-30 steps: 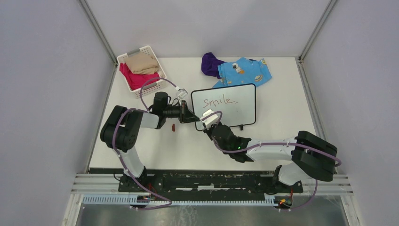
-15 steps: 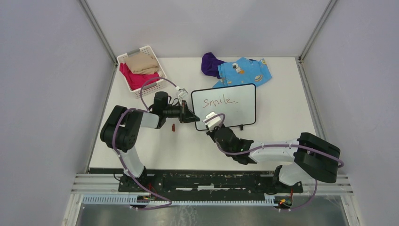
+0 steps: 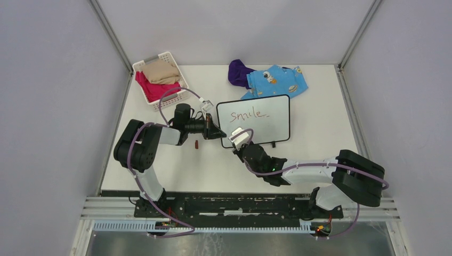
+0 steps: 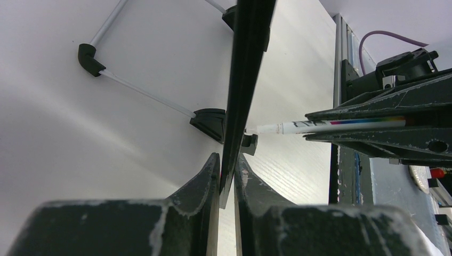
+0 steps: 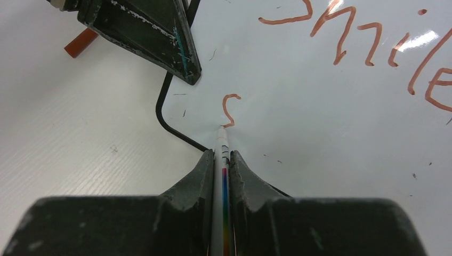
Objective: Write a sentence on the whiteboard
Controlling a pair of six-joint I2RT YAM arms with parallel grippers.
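The whiteboard [image 3: 266, 128] is pinched at its left edge by the left gripper [image 4: 227, 166]. A marker [image 5: 221, 140] is clamped in the right gripper [image 5: 222, 156], its tip seemingly touching the whiteboard's lower left, under "smile" of the sentence [image 5: 368, 45].

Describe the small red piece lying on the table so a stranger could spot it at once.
Find the whiteboard in the middle of the table; the left tool clamps its left edge. Just nearer than that arm's wrist, on the bare surface, lies the red piece. It is a short reddish-brown stub, loose and untouched, far smaller than the basket or clothes behind.
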